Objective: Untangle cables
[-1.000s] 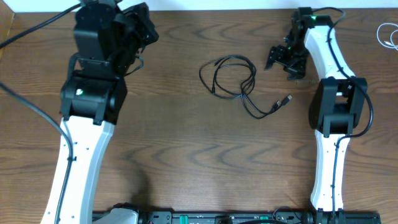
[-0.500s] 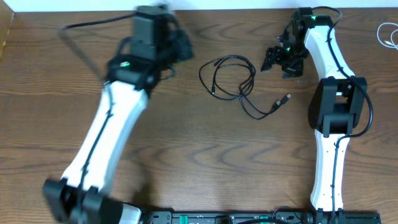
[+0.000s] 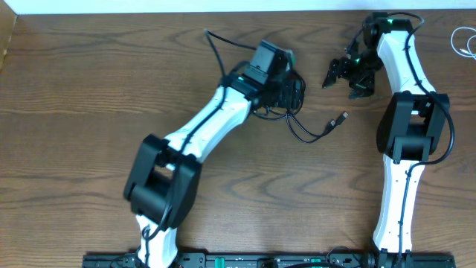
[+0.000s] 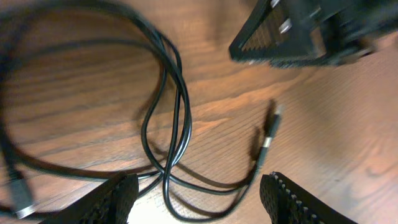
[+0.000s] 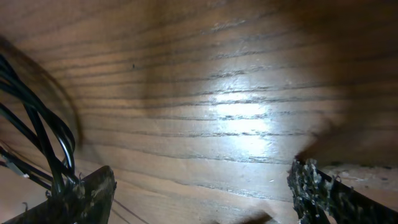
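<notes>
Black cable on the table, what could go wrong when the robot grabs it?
The left pincer hangs open over a spot where strands of the black cable cross, so it might pinch two at once and pull the tangle tighter. The right pincer sits close by, so the two arms could bump.

The left arm slants from the bottom left of the frame up to the upper middle, and the left gripper (image 3: 286, 89) sits over the loops of the black cable (image 3: 316, 135), covering most of them. From above, its fingers cannot be made out. One strand curves out to the lower right and ends in a small plug (image 3: 342, 117) on the wooden table (image 3: 89, 89). In the upper right, the right gripper (image 3: 341, 80) hangs with fingers spread, apart from the cable. The white cable (image 3: 465, 41) lies at the far right edge.
</notes>
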`<action>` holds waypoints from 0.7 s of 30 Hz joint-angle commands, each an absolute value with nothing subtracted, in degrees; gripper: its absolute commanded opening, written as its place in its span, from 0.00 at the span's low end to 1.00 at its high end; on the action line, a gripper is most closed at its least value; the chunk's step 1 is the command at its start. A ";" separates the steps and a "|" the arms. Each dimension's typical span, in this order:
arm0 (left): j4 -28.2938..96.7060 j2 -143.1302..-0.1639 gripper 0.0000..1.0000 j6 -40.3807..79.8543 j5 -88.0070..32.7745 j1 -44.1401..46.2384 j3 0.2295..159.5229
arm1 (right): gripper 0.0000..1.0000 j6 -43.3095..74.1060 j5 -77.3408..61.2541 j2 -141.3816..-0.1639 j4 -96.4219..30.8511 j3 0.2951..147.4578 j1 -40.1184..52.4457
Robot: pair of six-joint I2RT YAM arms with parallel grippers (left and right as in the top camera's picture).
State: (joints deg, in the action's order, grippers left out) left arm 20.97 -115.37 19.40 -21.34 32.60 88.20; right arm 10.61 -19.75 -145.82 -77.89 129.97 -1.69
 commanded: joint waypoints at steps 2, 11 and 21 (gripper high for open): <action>19.99 -119.11 0.68 18.22 -22.04 33.63 88.36 | 0.86 9.10 -20.27 -144.92 -78.19 129.73 -1.39; 19.97 -123.00 0.54 18.26 -16.62 34.48 88.36 | 0.87 9.10 -20.27 -144.92 -78.46 129.73 -1.39; 19.97 -125.69 0.19 22.35 -15.79 34.39 88.31 | 0.87 8.45 -20.08 -144.92 -78.48 129.73 -0.73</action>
State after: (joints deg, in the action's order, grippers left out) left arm 19.97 -124.81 21.04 -16.62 34.46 88.20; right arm 9.76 -19.73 -145.82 -78.37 129.95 -1.37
